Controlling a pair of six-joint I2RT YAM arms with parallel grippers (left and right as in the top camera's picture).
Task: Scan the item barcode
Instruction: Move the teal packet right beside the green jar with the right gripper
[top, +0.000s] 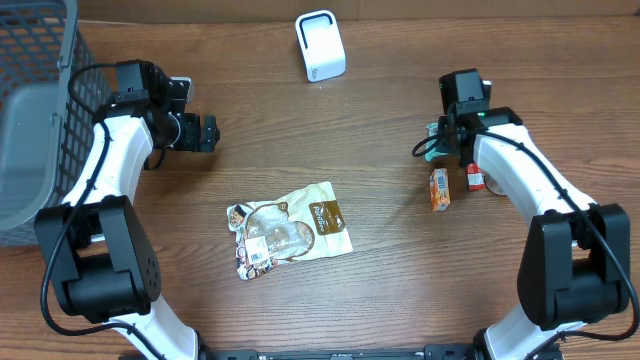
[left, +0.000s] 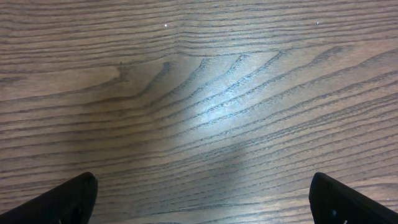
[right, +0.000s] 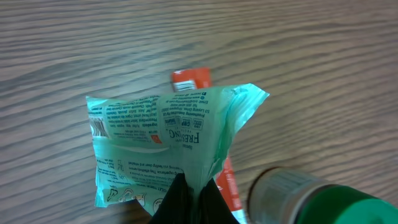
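Green plastic packet (right: 168, 143), crumpled and printed with small text, is pinched at one edge by the right tool (right: 188, 185), its fingers pressed together on the film. It sits right of the scanner (top: 320, 45) and nearer the front, above the bench (top: 380, 290). An orange carton (top: 440, 188) lies farther from the scanner, just past the packet. Left of the scanner, the left tool (top: 208, 133) is spread wide over bare wood. A pouch (top: 290, 230) lies flat, well in front of the scanner.

We find the packet (right: 163, 140) held in the right end effector (right: 189, 186), a carton (top: 439, 188) just beside it on the worktop (top: 400, 290), the scanner (top: 320, 46) farther out between both end effectors, the pouch (top: 290, 230) in front of and between them, and the basket (top: 30, 120) left of the left end effector (top: 205, 132).
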